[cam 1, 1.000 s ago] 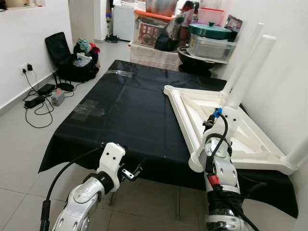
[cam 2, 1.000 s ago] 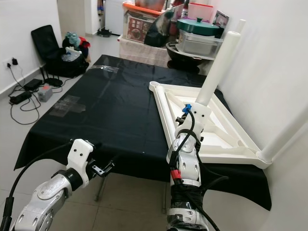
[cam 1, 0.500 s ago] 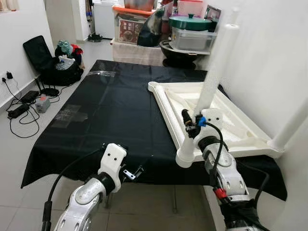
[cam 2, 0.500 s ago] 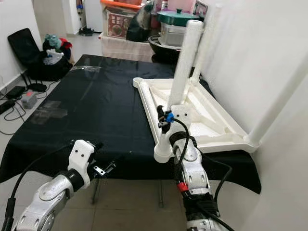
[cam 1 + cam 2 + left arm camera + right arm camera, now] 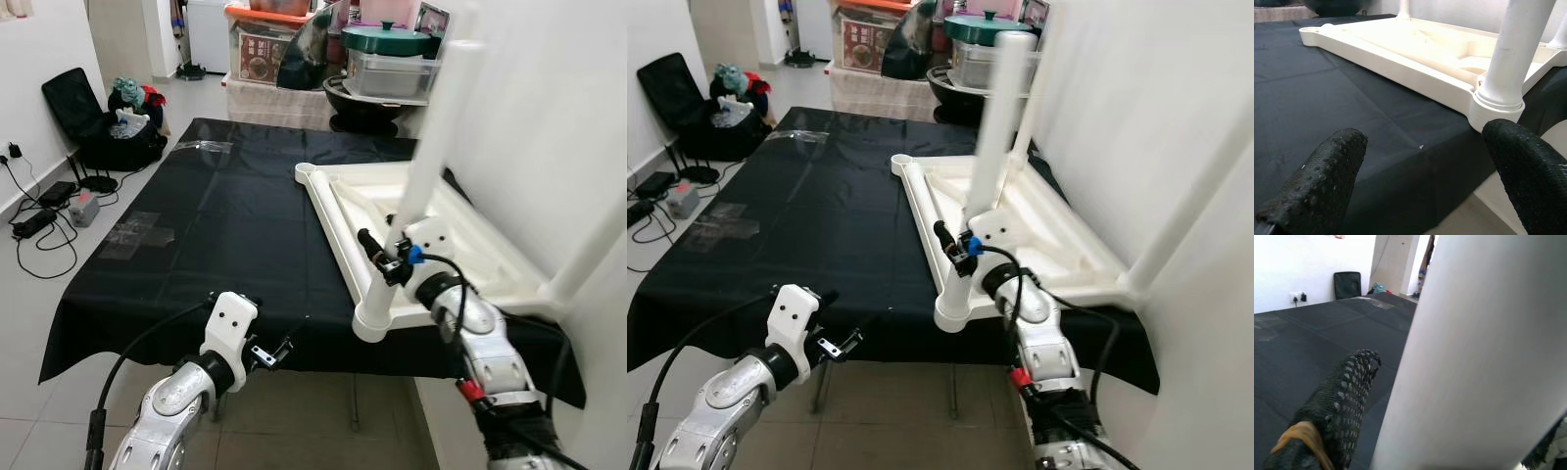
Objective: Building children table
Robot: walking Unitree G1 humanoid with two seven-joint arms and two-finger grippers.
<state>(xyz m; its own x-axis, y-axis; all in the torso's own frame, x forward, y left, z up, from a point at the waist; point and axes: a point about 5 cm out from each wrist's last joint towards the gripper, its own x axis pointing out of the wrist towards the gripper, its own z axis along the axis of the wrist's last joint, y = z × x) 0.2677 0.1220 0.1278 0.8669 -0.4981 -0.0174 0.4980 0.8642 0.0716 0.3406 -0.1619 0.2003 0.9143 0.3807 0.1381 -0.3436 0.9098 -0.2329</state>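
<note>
An upside-down white plastic table top [image 5: 328,211] lies on a black cloth-covered table [image 5: 225,235]. A white leg [image 5: 431,147] stands in its near corner socket, leaning slightly. My right gripper [image 5: 377,245] reaches in from the right and is open around this leg low down. In the right wrist view the leg [image 5: 1474,357] sits beside one black finger [image 5: 1347,391]. More legs stand at the far corner [image 5: 1034,98] and the right corner [image 5: 1195,196]. My left gripper [image 5: 277,351] hovers open at the cloth's front edge, its fingers [image 5: 1317,186] wide apart, facing the socket [image 5: 1496,105].
A white wall [image 5: 549,117] runs close along the right of the table. Storage boxes and pots [image 5: 387,69] crowd the far end. A black chair with a bag [image 5: 118,127] and cables [image 5: 39,220] lie on the tiled floor at the left.
The camera has shifted right and closer. My right arm has swung out to the right, and its gripper now reaches leftward onto the near leg. The left arm has stayed put.
</note>
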